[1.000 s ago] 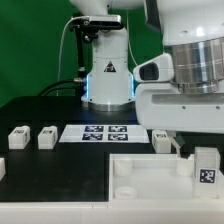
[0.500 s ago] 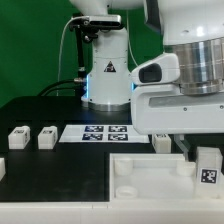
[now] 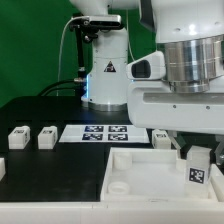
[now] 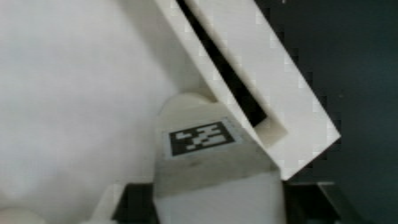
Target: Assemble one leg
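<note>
white leg sits pinched in our gripper, right over the panel by its rim. if it's tilted we risk jamming it against the wall.

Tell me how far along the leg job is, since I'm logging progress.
Done: one leg is picked up, held by the gripper over the panel. In hand: holding it at the panel's corner. Left: seating it; whether it is already in a socket cannot be told. Four other legs sit on the table.
</note>
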